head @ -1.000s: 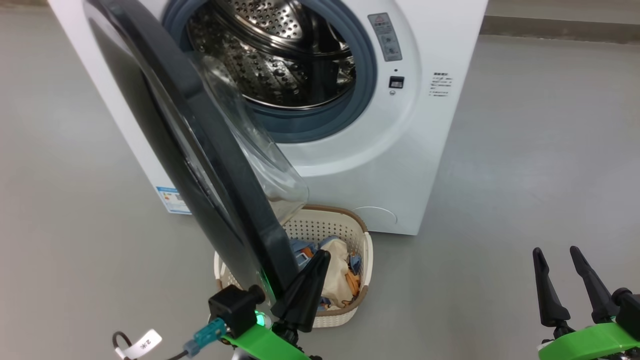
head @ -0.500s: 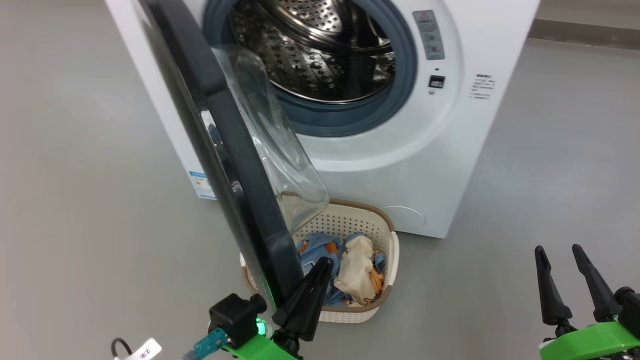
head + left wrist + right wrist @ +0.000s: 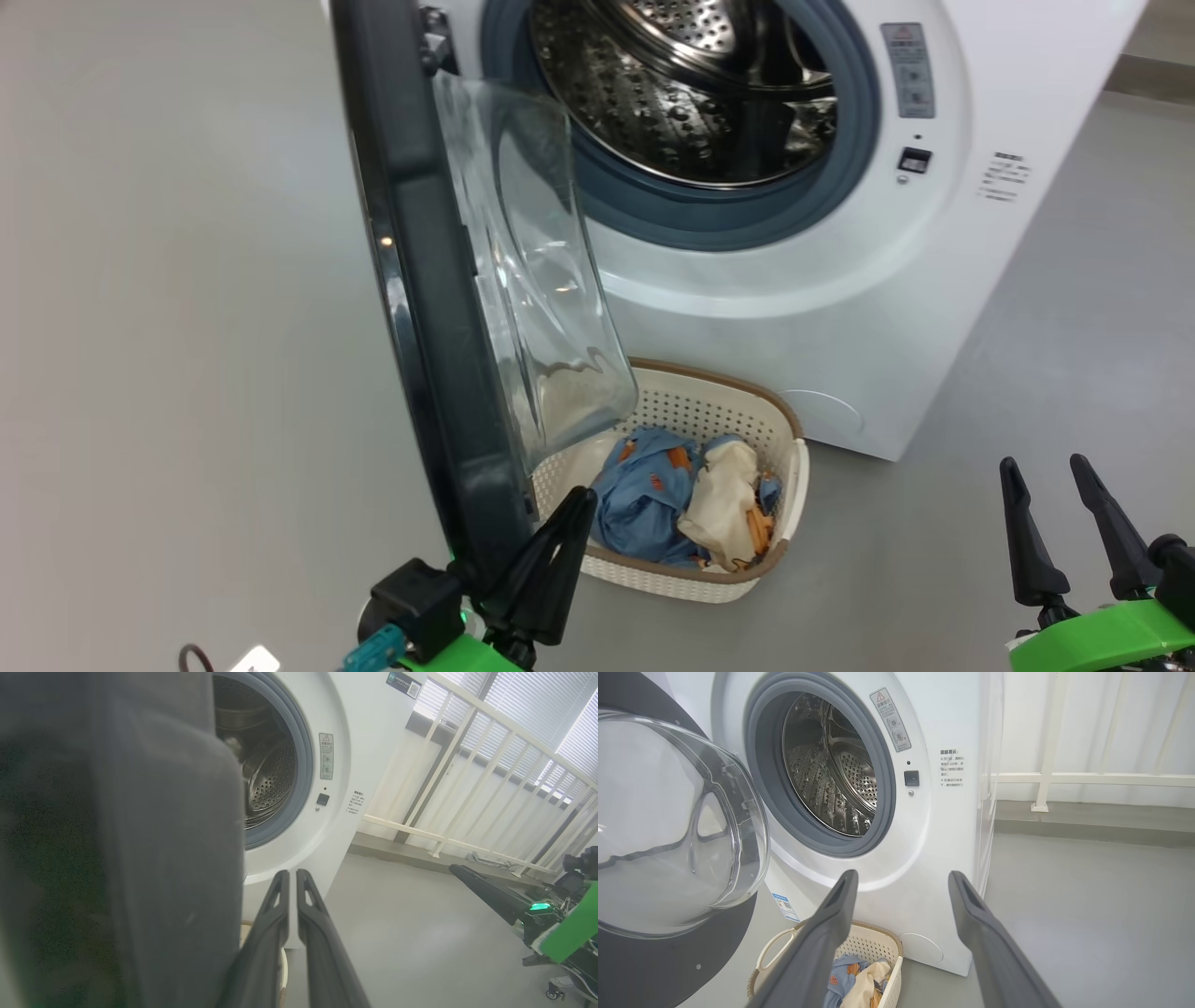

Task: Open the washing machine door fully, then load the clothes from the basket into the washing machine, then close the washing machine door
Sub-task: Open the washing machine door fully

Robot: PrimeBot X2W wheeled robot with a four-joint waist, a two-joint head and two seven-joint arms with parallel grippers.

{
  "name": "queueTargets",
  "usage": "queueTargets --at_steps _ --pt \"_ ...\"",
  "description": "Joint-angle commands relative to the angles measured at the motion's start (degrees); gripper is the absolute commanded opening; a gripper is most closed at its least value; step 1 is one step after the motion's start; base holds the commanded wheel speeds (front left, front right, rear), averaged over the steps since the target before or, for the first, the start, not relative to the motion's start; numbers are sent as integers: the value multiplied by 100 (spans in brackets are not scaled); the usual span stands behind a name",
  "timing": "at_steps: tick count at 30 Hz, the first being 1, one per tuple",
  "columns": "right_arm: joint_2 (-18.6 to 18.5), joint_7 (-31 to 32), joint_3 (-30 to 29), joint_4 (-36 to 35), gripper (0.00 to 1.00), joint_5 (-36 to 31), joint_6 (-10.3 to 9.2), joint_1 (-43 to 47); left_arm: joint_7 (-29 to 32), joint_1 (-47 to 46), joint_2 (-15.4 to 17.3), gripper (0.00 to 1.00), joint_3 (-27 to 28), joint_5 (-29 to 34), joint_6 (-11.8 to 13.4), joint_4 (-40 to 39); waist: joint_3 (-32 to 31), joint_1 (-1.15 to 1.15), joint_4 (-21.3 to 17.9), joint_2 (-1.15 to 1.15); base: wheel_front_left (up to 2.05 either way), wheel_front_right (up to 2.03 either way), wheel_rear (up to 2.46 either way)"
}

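Floor (image 3: 140, 327): plain grey, smooth, matte. White railing (image 3: 467, 765) and blinds on the far right side of the room.

Washing machine (image 3: 840, 308): white front-loader, standing on the floor. Opening exposed, w/ perforated steel drum (image 3: 691, 84) inside a grey-blue seal (image 3: 709, 219). Small blue label (image 3: 784, 906) low on the front, left.

Basket (image 3: 709, 411): on the floor just in front of the machine's base, below the opening. Clothes (image 3: 672, 499) are in the basket: a light blue item w/ orange marks on the left, a cream one touching it on the right.

Washing machine door (image 3: 420, 280): swung out on the left, edge-on to the head view. Its glass bulge (image 3: 532, 280) overhangs the basket's far-left part.

Left gripper (image 3: 581, 499): jaws together, nothing between them, at the door's near lower edge on the basket side. Contact w/ rim can't be confirmed.

Right gripper (image 3: 1043, 461): jaws apart, holding nothing, near right, well clear of basket and machine.
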Motion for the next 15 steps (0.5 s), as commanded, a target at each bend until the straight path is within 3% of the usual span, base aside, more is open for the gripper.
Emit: queueTargets --at_steps 1,15 --pt "-131 -70 70 -156 100 -64 25 -94 20 -39 154 0 273 11 137 -181 19 0 175 0 0 0 0" --pt "-157 -70 84 -148 100 -58 25 -76 167 284 437 0 487 -32 502 -649 -8 0 550 0 0 0 0"
